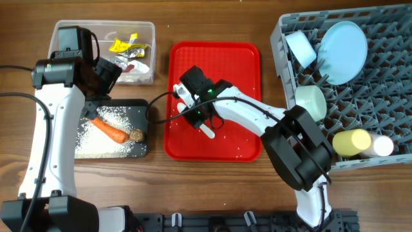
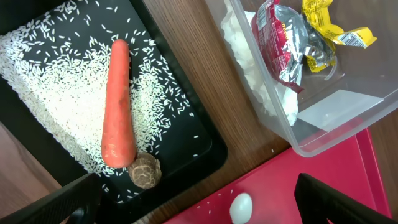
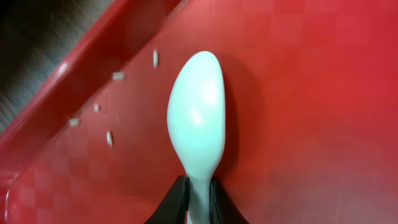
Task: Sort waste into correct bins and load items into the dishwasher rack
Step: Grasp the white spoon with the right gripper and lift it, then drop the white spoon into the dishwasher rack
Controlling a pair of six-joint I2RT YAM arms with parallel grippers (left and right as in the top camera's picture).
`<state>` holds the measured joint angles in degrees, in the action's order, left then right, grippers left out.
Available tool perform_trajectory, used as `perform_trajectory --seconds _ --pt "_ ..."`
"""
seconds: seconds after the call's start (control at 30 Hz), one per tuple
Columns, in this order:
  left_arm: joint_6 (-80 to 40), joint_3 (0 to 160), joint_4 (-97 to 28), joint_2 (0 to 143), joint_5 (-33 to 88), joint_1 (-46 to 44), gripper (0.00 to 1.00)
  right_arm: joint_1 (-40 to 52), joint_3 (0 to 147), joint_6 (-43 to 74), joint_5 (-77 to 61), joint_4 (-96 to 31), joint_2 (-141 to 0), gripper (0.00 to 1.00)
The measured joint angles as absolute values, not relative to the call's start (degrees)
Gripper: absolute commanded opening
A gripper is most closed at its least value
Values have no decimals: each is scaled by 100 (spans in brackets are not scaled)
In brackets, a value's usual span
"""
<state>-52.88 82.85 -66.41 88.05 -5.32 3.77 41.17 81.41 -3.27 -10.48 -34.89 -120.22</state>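
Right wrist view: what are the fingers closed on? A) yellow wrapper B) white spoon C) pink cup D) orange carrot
B: the right gripper pinches the neck of the white spoon, whose bowl sits over the red tray among a few stray rice grains.

Overhead looks straight down on the whole table [image 1: 212, 19], rack [image 1: 380, 90] at 3 o'clock, tub [image 1: 145, 29] at 11; left wrist looks down from nearby on black tray [image 2: 186, 158] and tub, spoon [image 2: 241, 207] at 6 o'clock; right wrist views that same spoon [image 3: 196, 124] from very close.
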Motion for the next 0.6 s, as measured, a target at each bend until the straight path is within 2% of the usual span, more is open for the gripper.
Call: perform_trajectory --seconds 0.4,0.5,0.6 --pt "-5288 8285 -6643 8805 -532 377 100 4036 8291 -303 -1345 -4694 -12011 5" --pt "-5288 8285 -6641 8805 -532 377 100 3476 8641 -239 -1232 -5472 -11708 4" --pt "-5288 8285 -6641 8805 -532 377 100 2604 9065 -217 -976 -5924 -10560 4"
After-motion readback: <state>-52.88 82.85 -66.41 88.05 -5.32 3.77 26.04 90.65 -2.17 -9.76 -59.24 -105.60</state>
